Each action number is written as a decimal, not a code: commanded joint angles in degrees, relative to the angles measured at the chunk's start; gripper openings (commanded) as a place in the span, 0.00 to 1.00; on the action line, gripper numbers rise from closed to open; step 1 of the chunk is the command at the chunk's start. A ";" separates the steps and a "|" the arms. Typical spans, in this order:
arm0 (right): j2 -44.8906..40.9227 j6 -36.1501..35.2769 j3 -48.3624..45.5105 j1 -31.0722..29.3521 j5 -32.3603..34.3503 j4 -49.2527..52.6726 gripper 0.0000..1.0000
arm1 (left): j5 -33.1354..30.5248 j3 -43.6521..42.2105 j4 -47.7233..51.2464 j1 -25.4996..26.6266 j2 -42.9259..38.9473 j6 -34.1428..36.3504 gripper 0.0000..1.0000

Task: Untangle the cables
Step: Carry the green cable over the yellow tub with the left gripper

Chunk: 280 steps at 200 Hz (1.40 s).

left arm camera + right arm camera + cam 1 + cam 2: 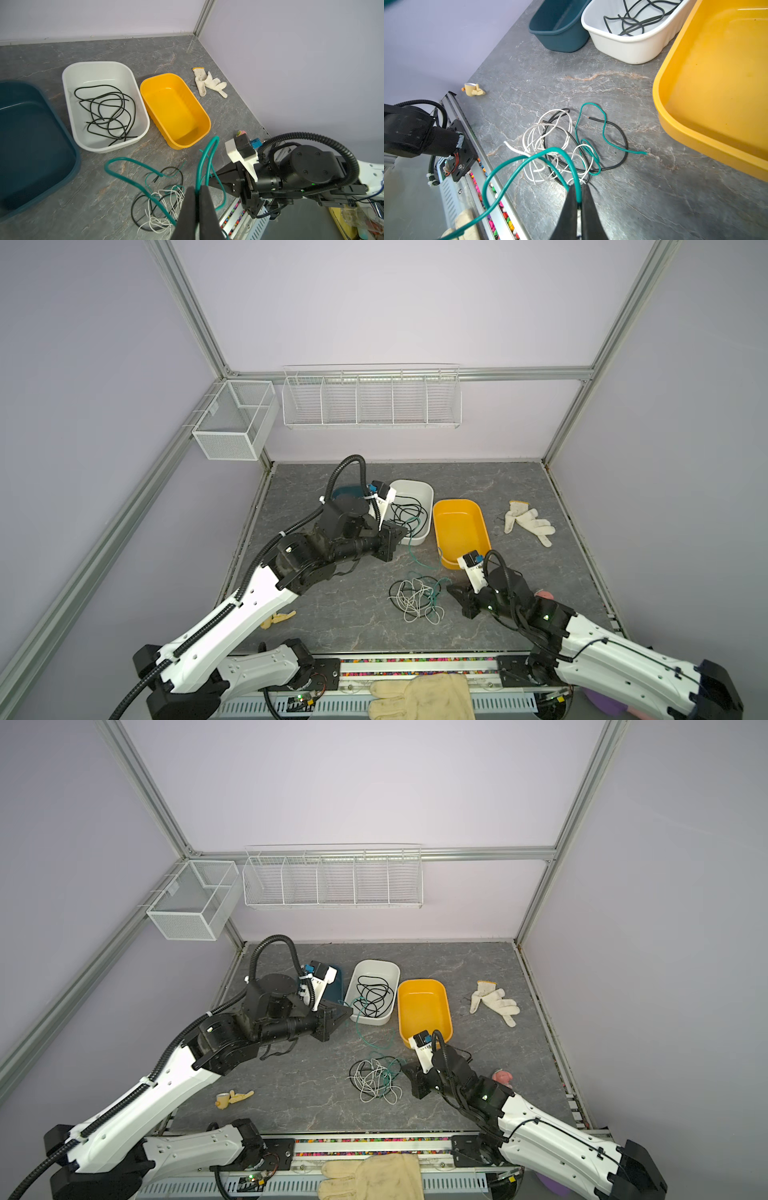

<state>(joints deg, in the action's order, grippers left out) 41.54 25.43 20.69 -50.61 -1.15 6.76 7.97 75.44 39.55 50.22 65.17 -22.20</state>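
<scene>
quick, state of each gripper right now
left gripper: shut, pinching a teal cable
right gripper: shut, also pinching a teal cable

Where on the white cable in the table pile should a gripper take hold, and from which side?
Probably at its loose end: the white cable pokes out there onto bare table, away from the yellow bin, while its loops are woven through the black cable and teal cable. Come straight down, jaws across the cord, since it lies flat.
</scene>
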 commanded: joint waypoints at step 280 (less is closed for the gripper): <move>-12.54 0.06 -3.12 0.34 -0.68 1.94 0.07 | 15.23 55.86 20.50 -3.19 65.57 13.76 0.00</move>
<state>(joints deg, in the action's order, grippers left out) 29.41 25.47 18.41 -50.61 -1.76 8.82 22.09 127.61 55.51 47.24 128.64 -10.61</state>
